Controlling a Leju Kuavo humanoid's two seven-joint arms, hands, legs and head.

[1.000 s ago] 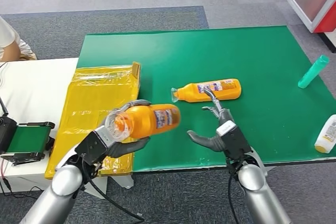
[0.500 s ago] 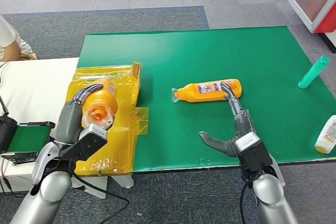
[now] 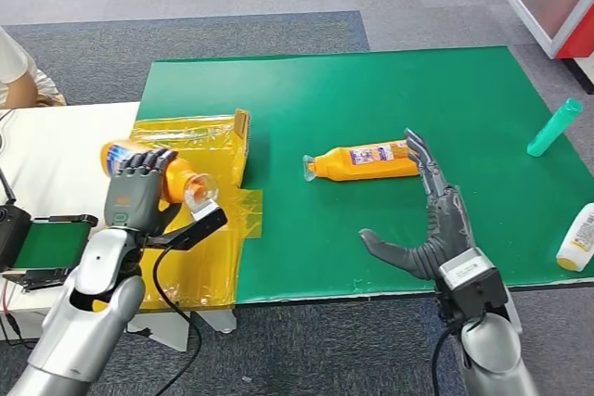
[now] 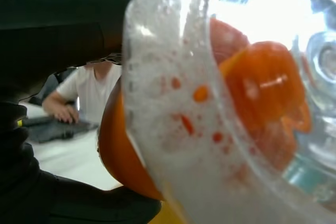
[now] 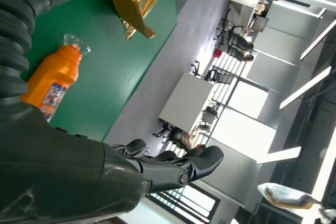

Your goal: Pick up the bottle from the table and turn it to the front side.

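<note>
My left hand [image 3: 136, 197] grips an orange bottle [image 3: 175, 176] with a clear cap, held above the yellow bag [image 3: 210, 257] at the table's left edge. The left wrist view looks straight at this bottle's clear cap [image 4: 222, 98], with the orange body [image 4: 118, 150] behind it. A second orange bottle [image 3: 364, 161] lies on its side on the green table [image 3: 316, 90], cap pointing left. My right hand [image 3: 438, 224] hovers open just right of it, fingers spread, touching nothing. In the right wrist view the lying bottle [image 5: 51, 82] rests on the green mat beyond my fingers [image 5: 174, 169].
A teal tube [image 3: 553, 127] lies at the table's right side, a white bottle [image 3: 578, 238] at the right edge. A white side table [image 3: 49, 164] carries a small green conveyor device [image 3: 49, 248]. A person's arm [image 3: 18, 76] shows at far left.
My left hand swung the held bottle left from mid-table to above the yellow bag and turned it. My right hand drew back to the right of the lying bottle, fingers spreading.
</note>
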